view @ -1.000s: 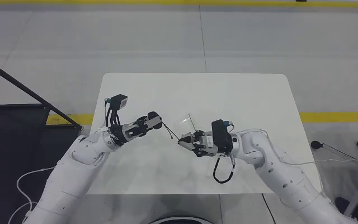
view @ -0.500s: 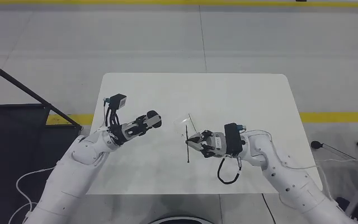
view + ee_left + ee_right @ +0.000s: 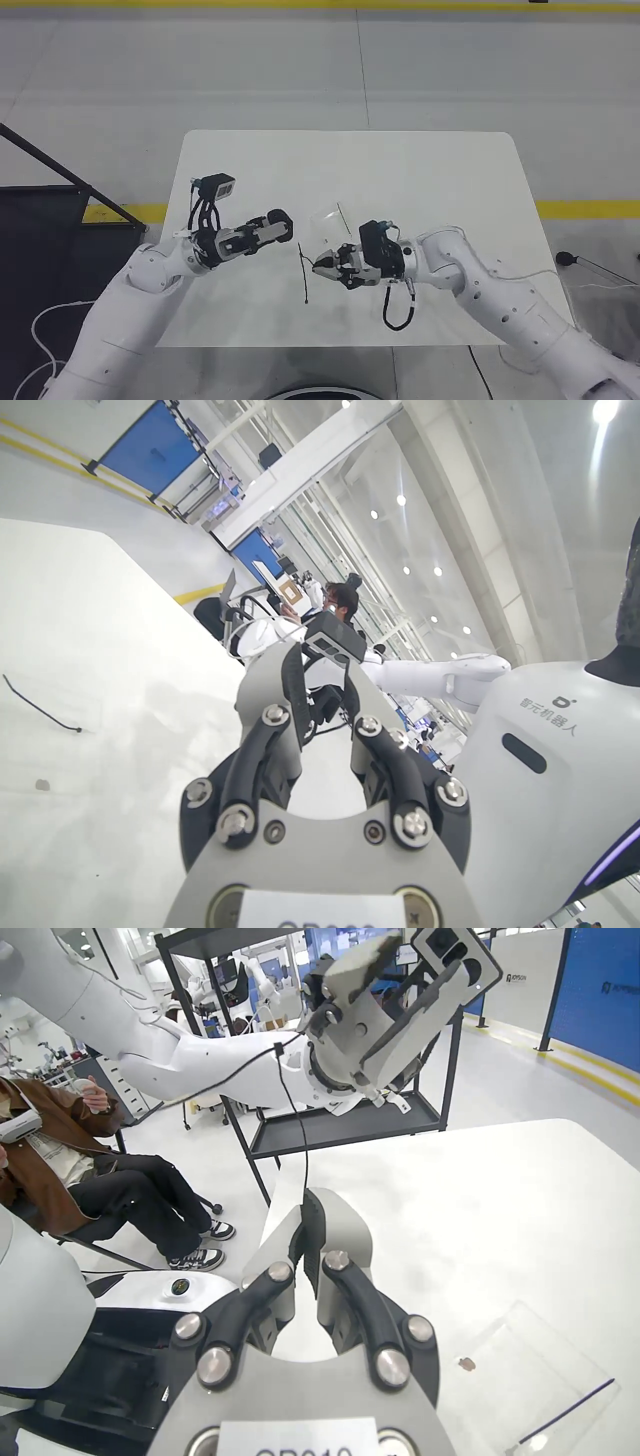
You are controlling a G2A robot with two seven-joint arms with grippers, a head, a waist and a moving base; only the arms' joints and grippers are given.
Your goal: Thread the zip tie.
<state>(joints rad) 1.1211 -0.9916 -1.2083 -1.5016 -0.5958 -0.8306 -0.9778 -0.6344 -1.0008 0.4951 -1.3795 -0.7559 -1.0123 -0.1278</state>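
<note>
A black zip tie (image 3: 303, 275) hangs over the table's near middle, and my right gripper (image 3: 318, 266) is shut on it. In the right wrist view the zip tie (image 3: 295, 1118) rises from my right gripper (image 3: 307, 1200) to its small head. My left gripper (image 3: 283, 218) is a short way to the left of the tie and apart from it. The left wrist view shows my left gripper (image 3: 322, 665) open, with nothing between its fingers.
A clear plastic bag with a dark seal strip along one edge lies on the white table (image 3: 430, 180), just behind the right gripper. A small brown speck (image 3: 467, 1363) lies beside the bag. A black rack (image 3: 350, 1123) stands off the table's left side.
The left gripper has let go of the tie and stayed nearly in place. The right gripper drew the tie away to the right, then came back left with it.
</note>
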